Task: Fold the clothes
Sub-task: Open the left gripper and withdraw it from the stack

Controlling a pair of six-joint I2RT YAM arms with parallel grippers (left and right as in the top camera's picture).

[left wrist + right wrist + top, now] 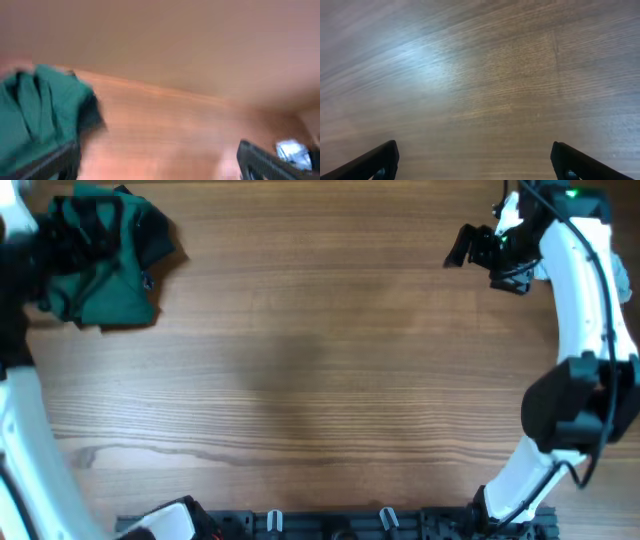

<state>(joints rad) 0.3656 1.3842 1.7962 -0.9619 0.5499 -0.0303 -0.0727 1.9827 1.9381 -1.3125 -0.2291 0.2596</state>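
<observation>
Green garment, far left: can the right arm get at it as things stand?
Probably not. Nothing on the table blocks the way, but the green garment lies bunched across its full width from the right end effector, likely beyond reach.

One dark green garment (100, 265) sits in the upper left of the overhead view. There is one wooden table (320, 370). There are two white arms: the left arm (25, 440) and the right arm (575, 290). There are two grippers, the left gripper (157, 169) and the right gripper (477, 167), each with two black fingers (377, 160). One small pale thing (292, 150) is too blurry to name.
</observation>
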